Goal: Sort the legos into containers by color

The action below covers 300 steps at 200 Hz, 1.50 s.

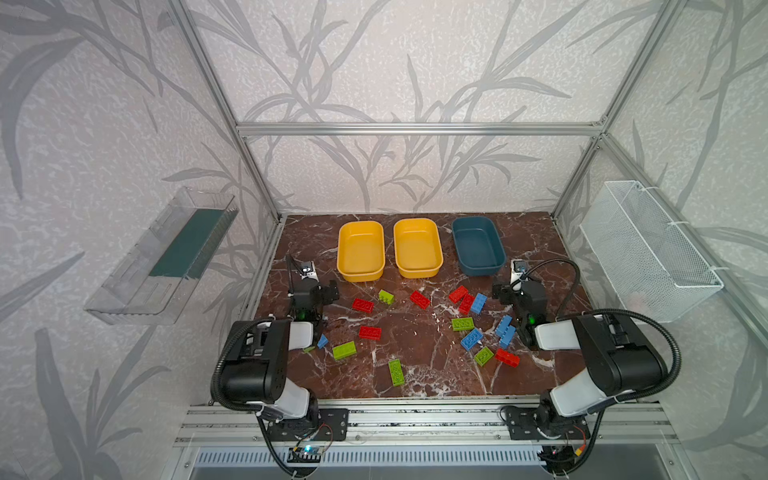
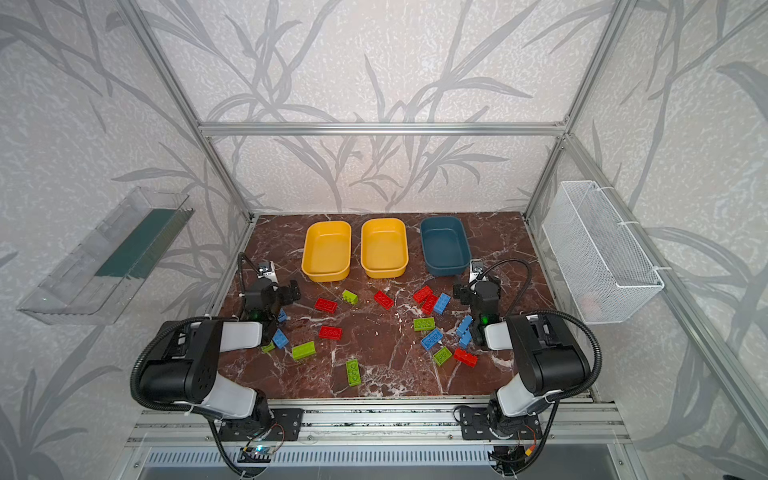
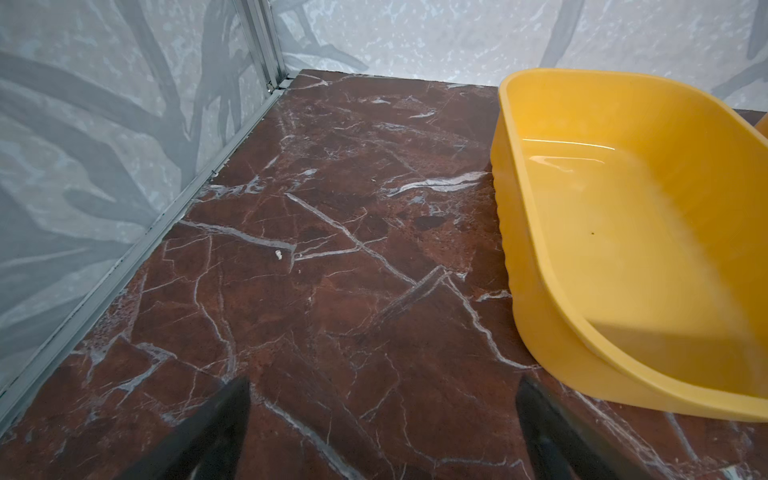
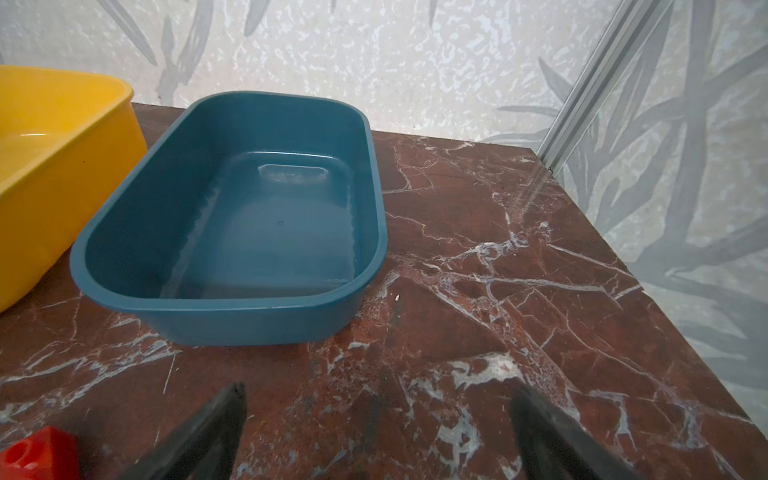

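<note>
Red, lime green and blue legos lie scattered on the marble tabletop in both top views, such as a red one (image 1: 363,305), a green one (image 1: 396,372) and a blue one (image 1: 471,338). Behind them stand three empty containers: two yellow tubs (image 1: 360,251) (image 1: 417,247) and a teal tub (image 1: 478,245). My left gripper (image 1: 330,291) hovers open near the left yellow tub (image 3: 623,228), nothing between its fingers (image 3: 237,407). My right gripper (image 1: 500,291) is open in front of the teal tub (image 4: 232,232), with a red lego (image 4: 37,455) beside it.
A clear plastic tray (image 1: 162,257) hangs on the left wall and a white mesh basket (image 1: 648,249) on the right wall. Aluminium frame posts edge the table (image 1: 415,374). A metal rail (image 1: 415,419) runs along the front, carrying both arm bases.
</note>
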Tool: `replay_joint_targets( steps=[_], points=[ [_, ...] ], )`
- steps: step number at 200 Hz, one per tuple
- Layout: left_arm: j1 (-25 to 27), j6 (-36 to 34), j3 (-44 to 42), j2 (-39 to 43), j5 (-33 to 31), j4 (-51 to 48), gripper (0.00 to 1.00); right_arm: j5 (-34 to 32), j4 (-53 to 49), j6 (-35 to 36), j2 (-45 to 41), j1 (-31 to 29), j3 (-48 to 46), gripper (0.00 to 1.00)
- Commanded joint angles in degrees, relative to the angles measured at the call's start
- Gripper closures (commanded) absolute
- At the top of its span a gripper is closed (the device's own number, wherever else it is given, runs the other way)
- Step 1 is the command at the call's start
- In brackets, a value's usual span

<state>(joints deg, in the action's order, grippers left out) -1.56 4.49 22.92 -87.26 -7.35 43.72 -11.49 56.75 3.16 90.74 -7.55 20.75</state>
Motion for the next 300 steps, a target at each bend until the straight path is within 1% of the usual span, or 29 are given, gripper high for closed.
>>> replay_joint_targets(
  steps=[1, 249, 256, 260, 268, 277, 286, 291, 300],
  points=[
    [0.0, -0.8, 1.1, 0.5, 0.4, 0.5, 0.01, 0.1, 1.6, 0.4, 0.4, -0.1, -0.2, 0.01],
    [-0.3, -0.8, 1.2, 0.4, 0.7, 0.3, 0.01, 0.2, 1.6, 0.3, 0.4, 0.0, -0.1, 0.01],
    [-0.3, -0.7, 1.2, 0.4, 0.7, 0.3, 0.01, -0.5, 1.8, 0.2, 0.3, -0.2, -0.3, 0.01],
    [-0.2, -0.7, 1.2, 0.4, 0.7, 0.3, 0.01, -3.0, 1.5, -0.4, -0.2, -0.3, -0.3, 0.01],
    [-0.2, -0.7, 1.2, 0.5, 0.7, 0.3, 0.01, -4.8, -0.3, -1.6, -1.7, -0.3, -0.1, 0.01],
    [-0.3, -0.7, 1.2, 0.5, 0.7, 0.4, 0.01, -4.2, -1.8, -1.6, -2.8, -0.2, -0.4, 0.01],
    [-0.3, -1.2, 1.3, 0.7, 1.6, -0.1, 0.01, -1.9, 1.3, 0.6, -2.7, -0.6, -1.4, 0.01],
    [-0.2, -1.5, 2.1, 1.2, 2.4, -2.0, 0.02, -4.6, 2.6, 1.6, -3.3, -2.0, -2.0, 0.01],
    [-0.2, -1.8, 3.4, 2.1, 2.9, -4.8, 0.02, -9.2, -1.4, 2.8, -6.5, -4.0, -1.1, 0.01]
  ],
)
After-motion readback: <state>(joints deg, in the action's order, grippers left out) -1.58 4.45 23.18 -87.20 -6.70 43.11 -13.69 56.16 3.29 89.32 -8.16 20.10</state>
